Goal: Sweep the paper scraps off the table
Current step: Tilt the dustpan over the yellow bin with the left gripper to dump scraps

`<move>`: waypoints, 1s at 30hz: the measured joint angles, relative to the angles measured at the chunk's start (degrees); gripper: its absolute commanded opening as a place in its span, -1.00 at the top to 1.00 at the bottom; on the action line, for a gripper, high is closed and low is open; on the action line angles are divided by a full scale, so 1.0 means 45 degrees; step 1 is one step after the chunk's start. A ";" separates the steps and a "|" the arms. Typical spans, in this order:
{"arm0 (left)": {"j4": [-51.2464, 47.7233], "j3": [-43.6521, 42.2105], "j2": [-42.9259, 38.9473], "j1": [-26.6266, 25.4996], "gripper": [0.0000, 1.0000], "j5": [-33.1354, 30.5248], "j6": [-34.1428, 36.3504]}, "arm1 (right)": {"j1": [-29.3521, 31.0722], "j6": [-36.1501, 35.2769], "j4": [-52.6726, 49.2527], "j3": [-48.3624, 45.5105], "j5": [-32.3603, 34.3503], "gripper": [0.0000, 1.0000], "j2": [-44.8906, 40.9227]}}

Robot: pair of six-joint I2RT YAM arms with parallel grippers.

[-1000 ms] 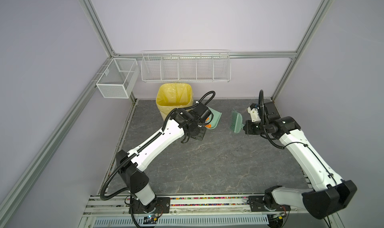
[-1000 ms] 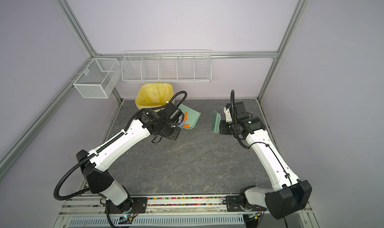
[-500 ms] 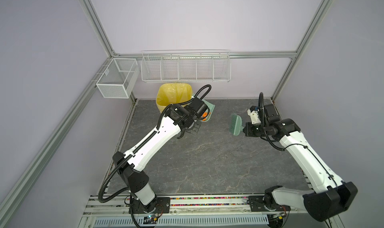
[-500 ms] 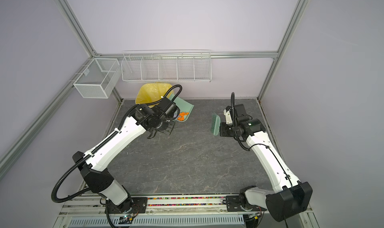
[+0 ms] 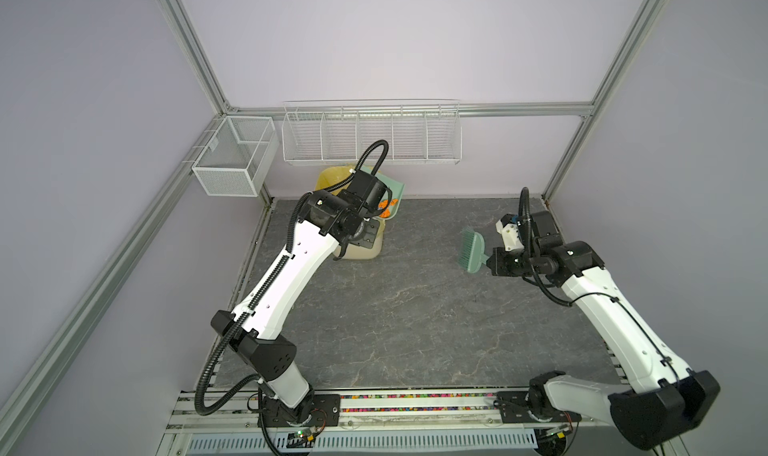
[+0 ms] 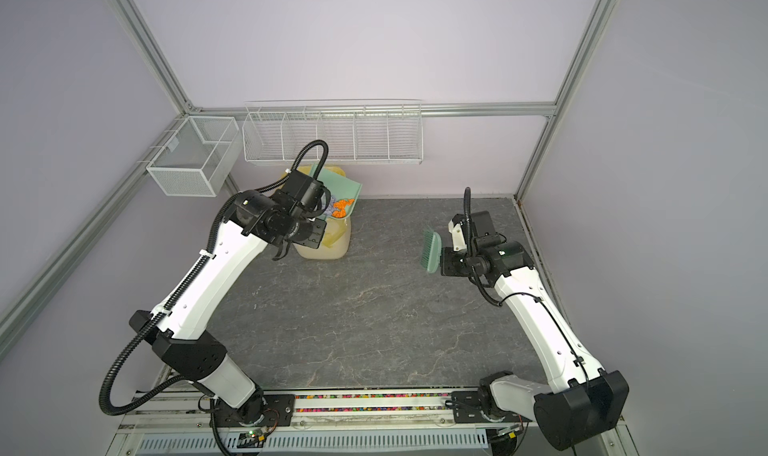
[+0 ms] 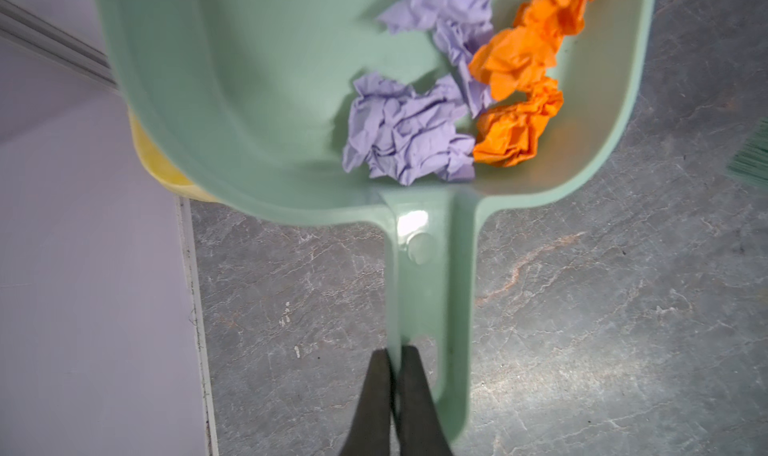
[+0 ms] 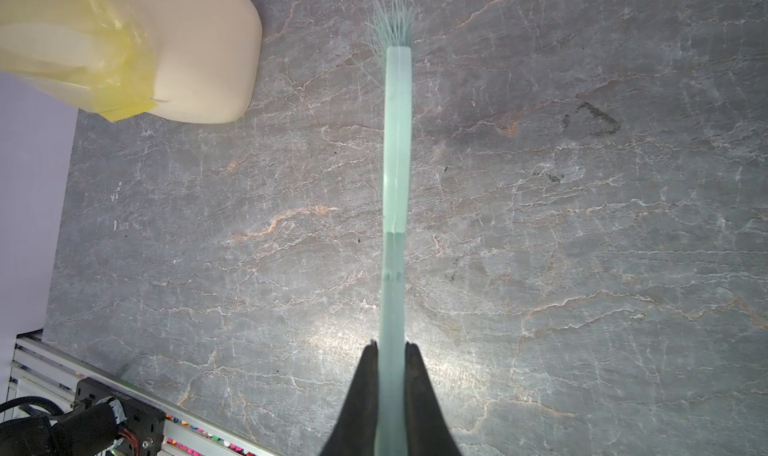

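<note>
left gripper (image 7: 395, 352) clamped on handle of dustpan (image 7: 257, 100); paper scraps (image 7: 407, 129) inside, partly over bin (image 7: 166, 171); right gripper (image 8: 392, 346) clamped on brush (image 8: 397, 142) over table (image 8: 582, 267)

So the table (image 5: 415, 308) is a big flat slab, dark grey stone look, with pale veins all over and a few rusty-orange streaks, visible in both top views (image 6: 353, 308). The only thing actually standing on it is a cream bin (image 5: 365, 250) with a yellow liner (image 8: 83, 38), upright in the far left corner, close to the back wall. The right wrist view shows a couple of dark smudgy marks (image 8: 590, 119) on the surface. An aluminium rail (image 5: 415, 398) runs along the near edge.
</note>
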 measured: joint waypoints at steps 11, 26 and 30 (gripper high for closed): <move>0.0175 0.0219 -0.0243 0.1666 1.00 -0.0894 0.0709 | -0.0005 0.0005 0.0068 -0.0160 -0.0219 0.87 -0.0005; 0.0471 0.0855 0.0695 0.1802 1.00 -0.3138 0.1549 | -0.0005 0.0233 0.0457 -0.0539 -0.0486 0.86 -0.0005; 0.0437 0.1234 0.1122 0.1802 1.00 -0.3580 0.1676 | -0.0005 0.0301 0.0559 -0.0539 -0.0544 0.87 0.0005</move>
